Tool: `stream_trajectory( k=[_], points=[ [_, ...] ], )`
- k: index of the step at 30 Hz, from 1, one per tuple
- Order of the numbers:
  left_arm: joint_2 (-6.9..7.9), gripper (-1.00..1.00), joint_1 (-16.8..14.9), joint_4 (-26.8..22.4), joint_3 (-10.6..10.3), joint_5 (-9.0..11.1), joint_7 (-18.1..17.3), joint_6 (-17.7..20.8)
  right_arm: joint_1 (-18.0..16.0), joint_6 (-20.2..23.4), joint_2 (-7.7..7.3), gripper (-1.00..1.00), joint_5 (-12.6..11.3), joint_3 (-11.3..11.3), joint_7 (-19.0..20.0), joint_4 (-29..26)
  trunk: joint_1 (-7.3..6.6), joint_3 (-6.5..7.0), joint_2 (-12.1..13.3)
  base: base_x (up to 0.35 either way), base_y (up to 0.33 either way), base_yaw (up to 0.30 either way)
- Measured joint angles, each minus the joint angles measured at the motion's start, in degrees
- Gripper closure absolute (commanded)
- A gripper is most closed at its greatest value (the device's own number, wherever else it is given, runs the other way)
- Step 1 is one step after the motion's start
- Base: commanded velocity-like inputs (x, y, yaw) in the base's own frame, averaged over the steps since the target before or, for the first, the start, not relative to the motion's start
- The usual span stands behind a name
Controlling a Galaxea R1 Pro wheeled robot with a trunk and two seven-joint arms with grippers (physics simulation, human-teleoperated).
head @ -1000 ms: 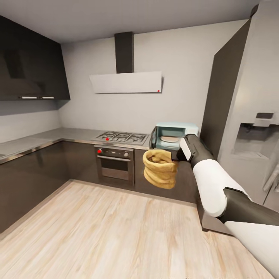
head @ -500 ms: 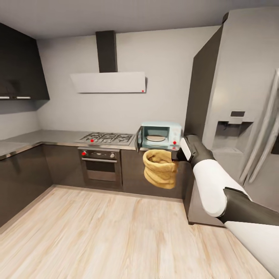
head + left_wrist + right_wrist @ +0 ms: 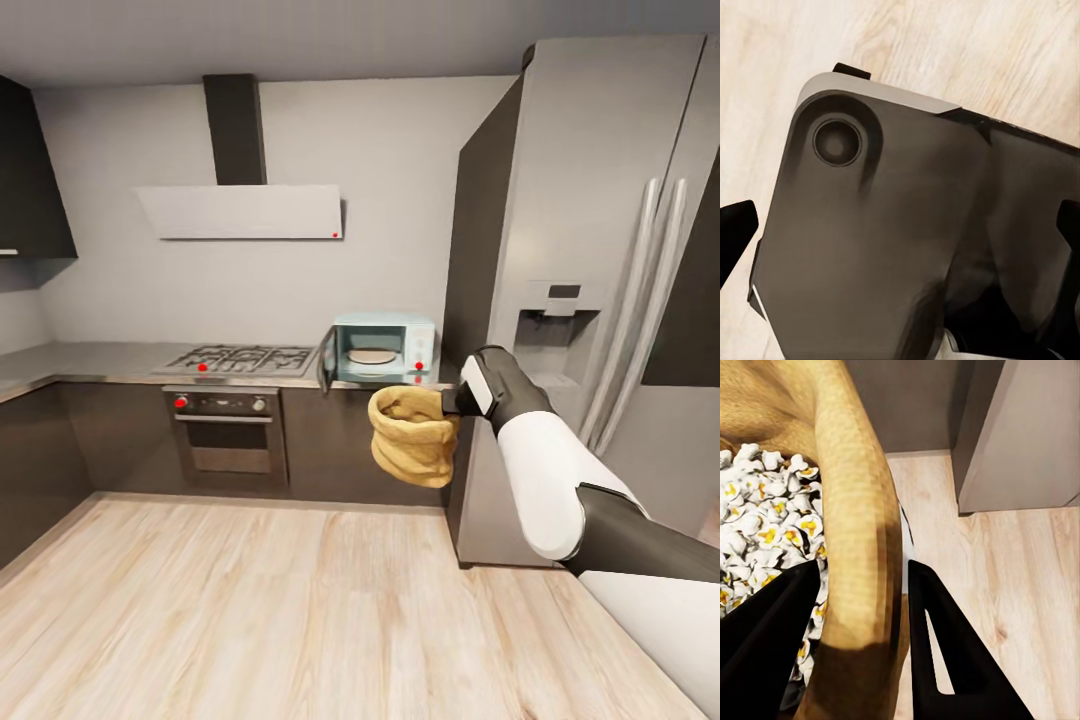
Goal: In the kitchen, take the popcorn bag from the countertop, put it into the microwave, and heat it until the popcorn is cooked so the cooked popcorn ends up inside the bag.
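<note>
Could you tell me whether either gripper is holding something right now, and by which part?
The right gripper holds the popcorn bag by its rim, one finger inside and one outside the wall. The left holds nothing visible.

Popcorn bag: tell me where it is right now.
In the head view the popcorn bag hangs in mid-air at centre, its rim pinched by the right end effector. It sits below and in front of the open microwave, left of the fridge.
</note>
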Motion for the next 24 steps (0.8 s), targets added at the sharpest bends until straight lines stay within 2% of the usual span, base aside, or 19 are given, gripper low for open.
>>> stream_trajectory(
  k=[16,24],
  points=[
    [0.04,-1.0,-0.01,0.0,0.0,0.0,0.0,0.0,0.0,0.0,0.26,1.0,-0.31,0.06,0.48,0.14,0.0,0.0,0.0,0.0,0.0,-0.001],
    [0.08,-1.0,0.01,-0.08,-0.4,-0.52,-0.24,0.17,0.0,0.0,0.55,1.0,-0.38,0.15,0.44,0.14,-0.03,0.0,-0.01,0.303,0.0,0.0]
  ],
)
